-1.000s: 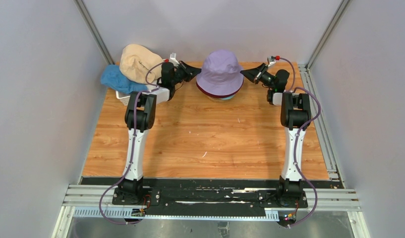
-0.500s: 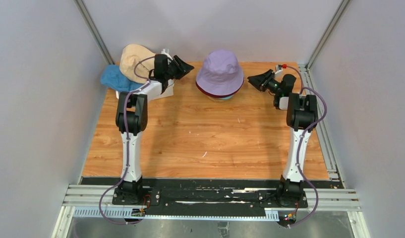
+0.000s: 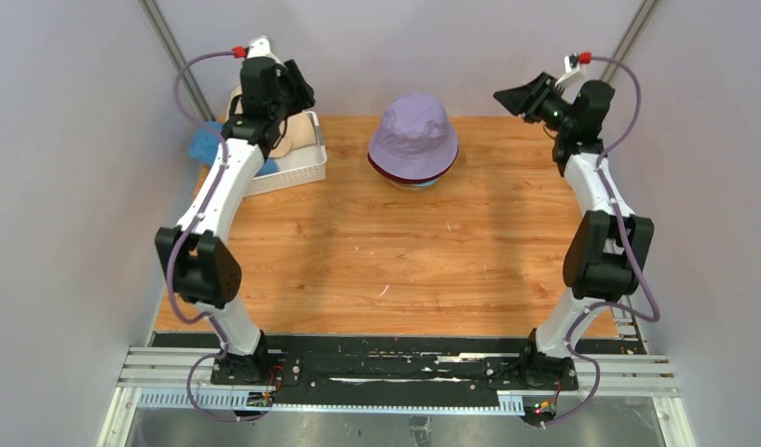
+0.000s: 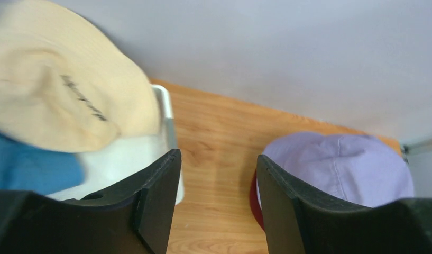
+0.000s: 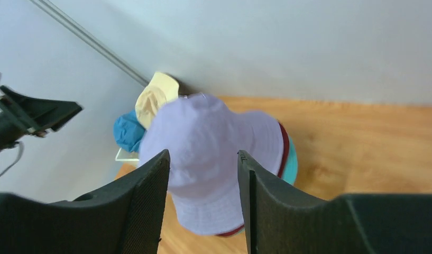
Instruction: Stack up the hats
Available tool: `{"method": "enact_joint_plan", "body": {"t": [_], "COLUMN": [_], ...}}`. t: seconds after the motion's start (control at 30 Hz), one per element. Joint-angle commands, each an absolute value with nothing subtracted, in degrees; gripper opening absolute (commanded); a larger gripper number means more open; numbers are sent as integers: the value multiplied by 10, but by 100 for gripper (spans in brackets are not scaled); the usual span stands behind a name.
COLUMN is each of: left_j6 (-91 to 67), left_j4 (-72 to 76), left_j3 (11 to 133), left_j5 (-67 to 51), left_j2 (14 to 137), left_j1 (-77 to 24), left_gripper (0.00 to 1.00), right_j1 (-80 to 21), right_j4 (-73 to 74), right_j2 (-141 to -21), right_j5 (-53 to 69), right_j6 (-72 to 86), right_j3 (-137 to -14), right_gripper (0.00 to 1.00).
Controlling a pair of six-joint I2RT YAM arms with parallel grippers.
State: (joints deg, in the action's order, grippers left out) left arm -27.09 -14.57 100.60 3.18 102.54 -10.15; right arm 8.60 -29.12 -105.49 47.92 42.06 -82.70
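Three hats are already stacked at the back middle of the worktop [image 3: 386, 251]. The lavender hat [image 3: 414, 135] is set on top, with the rim of the dark red hat [image 5: 283, 148] showing beneath it and the teal hat [image 5: 291, 159] at the bottom. The crowns are nested, presumably so that the pile stays upright.

The beige hat [image 4: 60, 90] and the blue hat [image 4: 28, 169] are kept in the white basket [image 3: 292, 174] at the back left corner. The beige one is heaped over the blue one and bulges above the basket's rim.

The left arm [image 3: 218, 186] is raised high over the basket. Its jaws are held apart and nothing is gripped between them. The right arm [image 3: 600, 186] is lifted at the far right, well apart from the stack. Its jaws are likewise spread and empty, and are pointed toward the lavender hat.

The task is judged to be a little past halfway, with two hats left. The beige hat is likely to be taken next, as it lies uppermost and nearest the left jaws. A firm pinch on the soft cloth is called for, since a floppy brim may sag or drag the blue hat along.
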Motion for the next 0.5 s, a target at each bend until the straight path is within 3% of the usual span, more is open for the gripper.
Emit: {"method": "enact_joint_plan", "body": {"t": [0.0, 0.23, 0.47], "left_j6": [-203, -256, -305], "left_j4": [-205, -259, -211], "left_j3": [961, 952, 842], "left_j5": [167, 148, 186], "left_j2": [956, 946, 895], "left_j1": [-80, 11, 64], "left_gripper": [60, 62, 62], "right_j1": [41, -90, -162], "right_j4": [-83, 8, 28], "right_j2": [-1000, -990, -1021], "right_j5": [435, 394, 382], "right_j6": [262, 180, 158], "right_j3": [-916, -1001, -1024], "right_gripper": [51, 55, 55]}}
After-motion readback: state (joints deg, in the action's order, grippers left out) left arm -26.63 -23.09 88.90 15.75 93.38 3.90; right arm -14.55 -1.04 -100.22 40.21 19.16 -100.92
